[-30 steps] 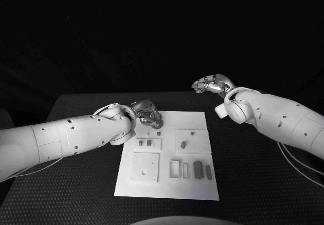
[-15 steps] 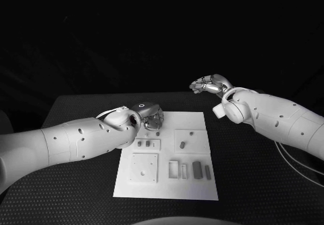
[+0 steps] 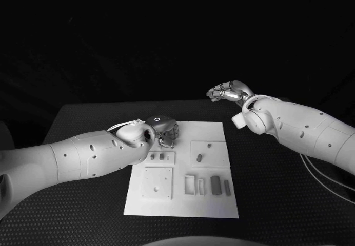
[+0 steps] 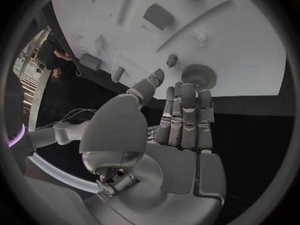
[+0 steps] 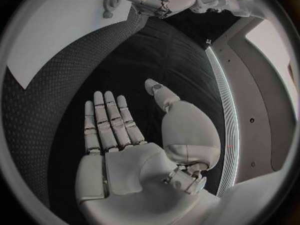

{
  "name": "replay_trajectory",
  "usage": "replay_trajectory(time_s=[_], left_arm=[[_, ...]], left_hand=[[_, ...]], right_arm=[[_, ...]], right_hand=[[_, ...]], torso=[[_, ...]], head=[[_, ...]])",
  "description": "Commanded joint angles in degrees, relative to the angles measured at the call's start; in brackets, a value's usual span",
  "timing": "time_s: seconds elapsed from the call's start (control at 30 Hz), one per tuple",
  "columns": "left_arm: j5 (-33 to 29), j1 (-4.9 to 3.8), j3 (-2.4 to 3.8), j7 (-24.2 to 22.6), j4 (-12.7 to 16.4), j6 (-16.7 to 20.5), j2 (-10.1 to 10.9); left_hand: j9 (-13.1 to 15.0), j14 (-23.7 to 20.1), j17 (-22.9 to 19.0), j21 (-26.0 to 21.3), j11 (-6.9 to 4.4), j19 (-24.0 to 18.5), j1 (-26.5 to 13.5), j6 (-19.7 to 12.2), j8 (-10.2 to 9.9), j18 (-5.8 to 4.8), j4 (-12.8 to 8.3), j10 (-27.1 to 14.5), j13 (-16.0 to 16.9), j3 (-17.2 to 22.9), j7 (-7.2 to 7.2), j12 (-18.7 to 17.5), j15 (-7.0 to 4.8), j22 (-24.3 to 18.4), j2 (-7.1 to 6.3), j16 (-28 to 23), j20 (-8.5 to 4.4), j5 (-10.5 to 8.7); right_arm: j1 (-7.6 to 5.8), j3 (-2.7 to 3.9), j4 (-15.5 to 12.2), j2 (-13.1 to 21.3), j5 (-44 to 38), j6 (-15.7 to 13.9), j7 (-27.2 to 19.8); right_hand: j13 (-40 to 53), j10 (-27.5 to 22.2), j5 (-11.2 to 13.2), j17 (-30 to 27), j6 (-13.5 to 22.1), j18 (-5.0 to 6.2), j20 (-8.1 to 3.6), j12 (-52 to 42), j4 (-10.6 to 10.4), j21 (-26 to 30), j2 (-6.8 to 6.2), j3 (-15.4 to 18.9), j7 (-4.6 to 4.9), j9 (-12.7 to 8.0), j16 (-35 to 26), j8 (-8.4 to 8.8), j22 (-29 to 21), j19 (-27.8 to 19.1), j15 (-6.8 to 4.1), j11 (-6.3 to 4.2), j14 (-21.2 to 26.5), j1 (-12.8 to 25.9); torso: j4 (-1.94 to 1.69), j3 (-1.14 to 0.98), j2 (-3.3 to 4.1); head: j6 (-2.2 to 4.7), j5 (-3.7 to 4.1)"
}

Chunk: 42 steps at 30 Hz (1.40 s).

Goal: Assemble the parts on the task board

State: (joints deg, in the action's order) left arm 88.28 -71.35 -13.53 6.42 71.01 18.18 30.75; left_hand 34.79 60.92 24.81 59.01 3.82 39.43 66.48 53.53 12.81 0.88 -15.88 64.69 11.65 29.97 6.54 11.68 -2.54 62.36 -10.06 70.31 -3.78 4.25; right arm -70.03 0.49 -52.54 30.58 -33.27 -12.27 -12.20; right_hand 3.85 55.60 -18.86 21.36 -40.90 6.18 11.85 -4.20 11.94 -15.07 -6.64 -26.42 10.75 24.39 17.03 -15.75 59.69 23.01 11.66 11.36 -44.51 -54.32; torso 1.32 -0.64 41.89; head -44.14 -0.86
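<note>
Fingers (image 4: pixel 184 115) of the left hand (image 3: pixel 164 128) are seen stretched out and apart over the far left corner of the white board (image 3: pixel 185 205), with nothing held between them. In the left wrist view their tips are placed just short of a small toothed gear (image 4: pixel 199 75), which lies on the board near its edge; whether it is touched cannot be told. The right hand (image 3: pixel 228 93) is raised beyond the far right corner of the board, well apart from it, and in the right wrist view its fingers (image 5: pixel 107 120) are extended flat, empty.

The task is judged to be at an early stage. Several small parts (image 3: pixel 216 185) are seen lying loose in a row at the near right of the board, and others (image 3: pixel 153 156) sit on the raised plate by the left hand; whether those are seated or merely resting cannot be made out. A small peg (image 4: pixel 171 60) stands near the gear, and fitting the gear onto it is judged the likely step in hand.

Much of the far left corner is covered by the left forearm in the head view.
</note>
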Motion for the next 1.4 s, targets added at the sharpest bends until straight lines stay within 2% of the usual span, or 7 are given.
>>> replay_trajectory(time_s=[0.03, 0.2, 0.77, 0.87, 0.93, 1.07, 1.4], left_arm=[[1.3, 0.16, 0.01, 0.0, -0.3, -3.7, -0.2], [1.3, 0.55, 0.01, 0.1, -0.6, -4.4, -0.3], [1.3, 1.61, 0.04, 0.3, -2.7, -4.3, -1.1], [1.3, 1.79, 0.04, 0.2, -2.7, -4.2, -1.1], [1.3, 1.85, 0.04, 0.1, -2.7, -4.3, -1.2], [1.3, 1.85, 0.04, -0.1, -2.7, -4.4, -1.2], [1.1, 1.86, 0.04, -0.4, -2.8, -5.5, -1.2]], left_hand=[[-0.2, 0.5, 0.2, 0.3, 0.17, 0.5, -0.8, -0.3, -0.2, 0.78, 0.3, -0.6, -0.2, -0.6, -0.12, -0.9, 0.17, 0.2, -0.17, 0.7, -4.26, -0.16], [-0.5, 0.9, 0.4, 0.5, 0.25, 0.7, -1.3, -0.4, -0.3, 1.02, 0.5, -0.5, -0.4, -0.7, 0.02, -1.6, 0.23, 0.5, 0.00, 1.6, -4.20, 0.03], [-1.1, 1.9, 0.4, 1.1, 0.03, 1.6, -0.2, 0.6, 0.3, 1.57, -0.2, 1.7, -0.5, 0.1, 0.20, -2.6, 0.00, 1.3, 2.16, 3.3, -4.33, 2.02], [-1.1, 2.2, 0.5, 1.3, 0.05, 1.9, -0.2, 1.0, 0.5, 1.64, 0.1, 2.5, -0.4, 0.4, 0.36, -2.5, -0.01, 1.4, 3.37, 3.7, -4.35, 2.12], [-1.2, 2.6, 0.6, 1.5, 0.03, 2.1, -0.2, 1.2, 0.6, 1.74, 0.2, 3.1, -0.3, 0.5, 0.49, -2.5, -0.06, 1.6, 4.10, 4.2, -4.38, 2.10], [-1.4, 2.7, 0.6, 1.6, -0.10, 2.2, -0.2, 1.4, 0.7, 1.82, 0.2, 3.8, -0.2, 0.6, 0.50, -2.6, -0.14, 1.8, 4.74, 4.5, -4.41, 2.14], [-1.6, 3.2, 0.6, 1.9, -0.52, 2.5, -0.6, 2.3, 1.2, 1.90, 0.3, 5.3, 0.0, 0.7, 0.18, -2.7, -0.55, 2.2, 5.53, 5.5, -4.64, 2.04]], right_arm=[[0.00, 0.03, -0.1, 0.0, 0.0, 0.7, -0.5], [0.00, 0.03, -0.2, 0.1, 0.0, 0.7, -0.5], [0.00, 0.03, -0.4, 0.2, 0.0, 0.7, -0.5], [0.00, 0.03, -0.4, 0.2, 0.0, 0.7, -0.5], [0.00, 0.03, -0.4, 0.2, 0.0, 0.7, -0.5], [0.00, 0.03, -0.5, 0.2, 0.0, 0.7, -0.5], [0.00, 0.03, -0.5, 0.2, 0.0, 0.7, -0.5]], right_hand=[[0.1, 0.3, -0.2, -0.1, 0.4, -0.65, -0.07, 0.4, -0.2, 0.2, 0.24, 0.2, 1.99, -0.1, -0.2, -0.38, 0.1, -0.2, -0.08, -0.07, 0.3, 0.4], [0.1, 0.3, -0.2, -0.1, 0.4, -0.66, -0.07, 0.4, -0.2, 0.2, 0.25, 0.2, 2.00, -0.1, -0.2, -0.38, 0.1, -0.2, -0.08, -0.07, 0.3, 0.4], [0.1, 0.3, -0.2, -0.1, 0.4, -0.66, -0.08, 0.4, -0.2, 0.3, 0.25, 0.2, 2.00, -0.1, -0.2, -0.40, 0.2, -0.1, -0.08, -0.08, 0.3, 0.4], [0.1, 0.3, -0.2, -0.1, 0.4, -0.67, -0.08, 0.4, -0.2, 0.3, 0.25, 0.2, 2.00, -0.1, -0.2, -0.41, 0.2, -0.1, -0.08, -0.08, 0.3, 0.4], [0.1, 0.3, -0.2, -0.1, 0.4, -0.67, -0.08, 0.4, -0.2, 0.3, 0.25, 0.2, 2.00, -0.1, -0.2, -0.41, 0.2, -0.1, -0.08, -0.08, 0.3, 0.4], [0.1, 0.3, -0.2, -0.1, 0.4, -0.67, -0.08, 0.4, -0.2, 0.3, 0.25, 0.2, 2.00, -0.1, -0.2, -0.41, 0.2, -0.1, -0.08, -0.08, 0.3, 0.4], [0.1, 0.3, -0.3, -0.1, 0.4, -0.68, -0.08, 0.4, -0.2, 0.3, 0.25, 0.2, 2.00, -0.1, -0.2, -0.42, 0.2, -0.1, -0.08, -0.08, 0.3, 0.4]], torso=[[0.02, -0.01, -0.01], [-0.08, 0.00, -0.02], [-0.06, 0.02, -0.03], [-0.07, 0.01, -0.05], [-0.07, -0.02, -0.07], [-0.07, -0.03, -0.06], [-0.07, -0.03, -0.06]], head=[[-0.11, 0.11], [-0.25, 0.20], [-0.34, 0.43], [-0.36, 0.46], [-0.41, 0.52], [-0.47, 0.52], [-0.46, 0.54]])
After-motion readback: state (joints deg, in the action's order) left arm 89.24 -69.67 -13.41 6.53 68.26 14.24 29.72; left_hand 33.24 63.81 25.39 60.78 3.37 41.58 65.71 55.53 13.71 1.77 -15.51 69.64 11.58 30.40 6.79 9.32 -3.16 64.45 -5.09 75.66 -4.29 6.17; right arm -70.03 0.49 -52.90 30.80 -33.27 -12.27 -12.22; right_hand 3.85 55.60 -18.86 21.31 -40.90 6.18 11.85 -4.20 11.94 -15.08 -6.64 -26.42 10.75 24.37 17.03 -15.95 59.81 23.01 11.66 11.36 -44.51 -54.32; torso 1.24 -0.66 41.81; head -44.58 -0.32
